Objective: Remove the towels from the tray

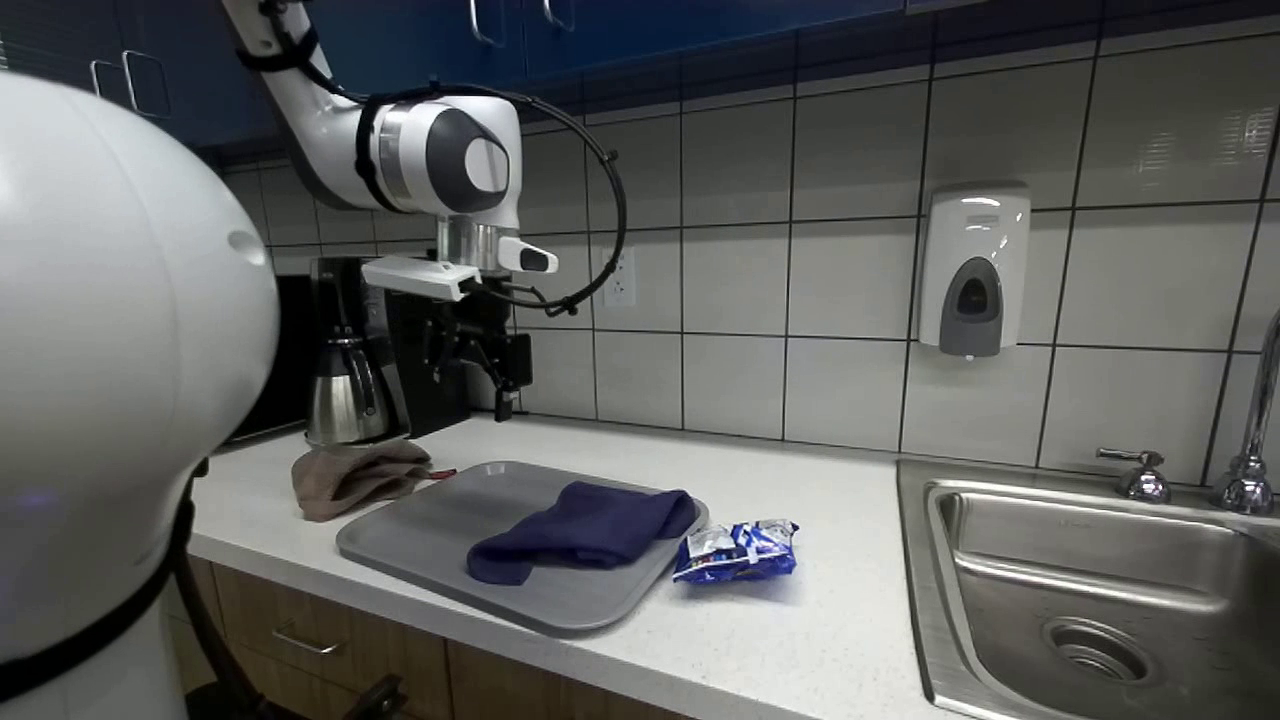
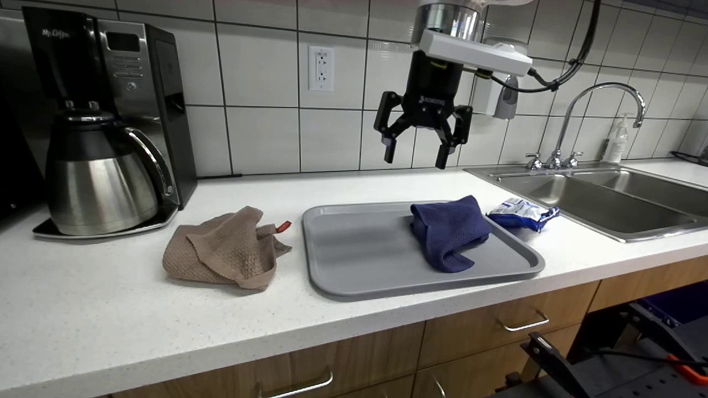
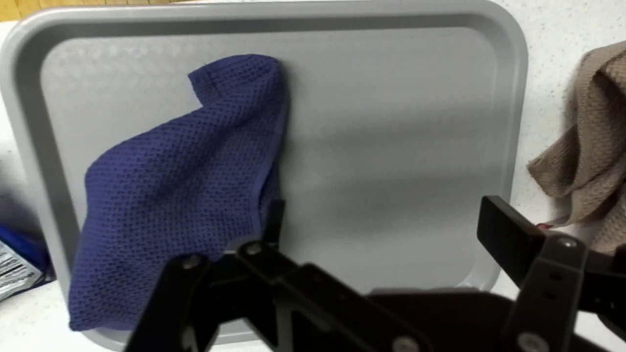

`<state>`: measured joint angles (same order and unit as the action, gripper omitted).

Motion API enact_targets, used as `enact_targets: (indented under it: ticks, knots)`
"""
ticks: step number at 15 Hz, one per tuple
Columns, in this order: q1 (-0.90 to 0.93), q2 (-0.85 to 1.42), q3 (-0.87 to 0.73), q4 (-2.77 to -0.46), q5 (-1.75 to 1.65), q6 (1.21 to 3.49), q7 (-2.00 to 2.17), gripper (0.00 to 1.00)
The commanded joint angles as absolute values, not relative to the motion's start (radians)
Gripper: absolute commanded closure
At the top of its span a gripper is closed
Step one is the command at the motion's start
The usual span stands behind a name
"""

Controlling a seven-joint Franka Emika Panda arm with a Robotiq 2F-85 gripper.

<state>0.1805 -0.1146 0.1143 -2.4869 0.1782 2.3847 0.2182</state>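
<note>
The grey tray (image 1: 440, 525) lies on the white counter and shows in all views (image 2: 359, 243) (image 3: 391, 122). A crumpled blue towel (image 1: 590, 525) lies on the tray, toward its sink-side end; it also shows in an exterior view (image 2: 449, 226) and the wrist view (image 3: 181, 186). A brown towel (image 2: 224, 249) lies bunched on the counter beside the tray's other end, partly cut off in the wrist view (image 3: 604, 137). My gripper (image 2: 415, 162) is open and empty, raised above the tray. In the wrist view its fingers (image 3: 384, 217) stand wide apart, apart from both towels.
A blue and white packet (image 1: 740, 552) lies on the counter against or close to the tray's sink-side edge. A steel sink (image 1: 925, 580) with a faucet (image 2: 564, 124) is beyond it. A coffee maker with a steel carafe (image 2: 102, 188) stands behind the brown towel. A tiled wall (image 2: 260, 138) backs the counter.
</note>
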Motion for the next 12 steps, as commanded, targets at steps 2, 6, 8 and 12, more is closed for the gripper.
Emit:
enact_targets:
  ticks: [2, 6, 8, 12]
  knots:
    - [0.125, -0.181, 0.070, -2.556, 0.192, 2.386, 0.111, 0.00]
    - [0.085, -0.176, 0.030, -2.572, 0.176, 2.387, 0.059, 0.00]
    - [0.070, -0.172, 0.014, -2.580, 0.173, 2.389, 0.034, 0.00]
    - [0.045, -0.159, -0.009, -2.592, 0.162, 2.397, -0.005, 0.00]
